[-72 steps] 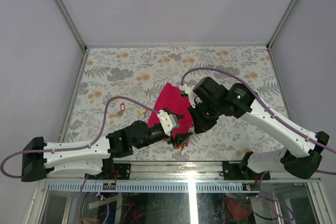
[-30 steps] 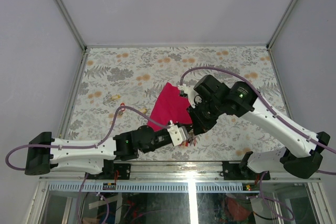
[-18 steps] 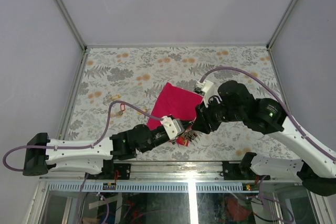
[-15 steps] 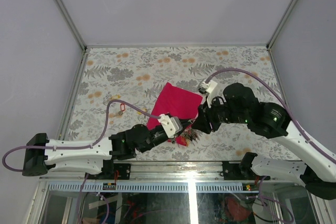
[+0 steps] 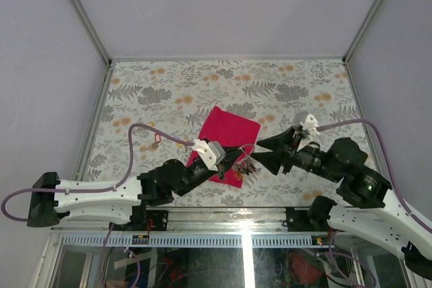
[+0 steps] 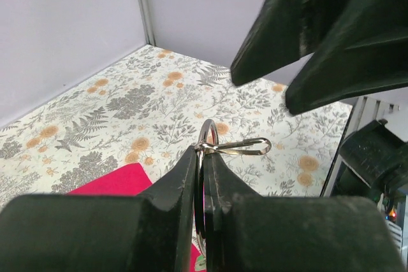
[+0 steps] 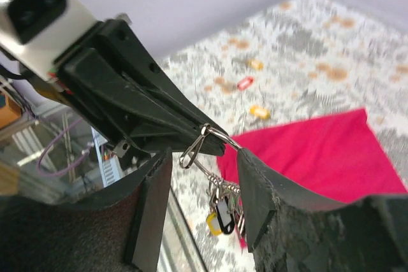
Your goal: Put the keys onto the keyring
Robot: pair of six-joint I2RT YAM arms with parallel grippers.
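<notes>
Holding keyring (image 6: 207,133) clamped in left gripper (image 6: 199,155), above near edge of magenta cloth (image 5: 226,129). Flanking it with right gripper (image 7: 203,164), jaws apart, off cloth's near right corner.

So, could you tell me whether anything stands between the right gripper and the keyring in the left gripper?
Nothing visible does. The right gripper faces the keyring with open jaws from close by; the left gripper is pinching it.

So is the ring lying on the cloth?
No, the left gripper pinches the ring and holds it up in the air, off the cloth.
</notes>
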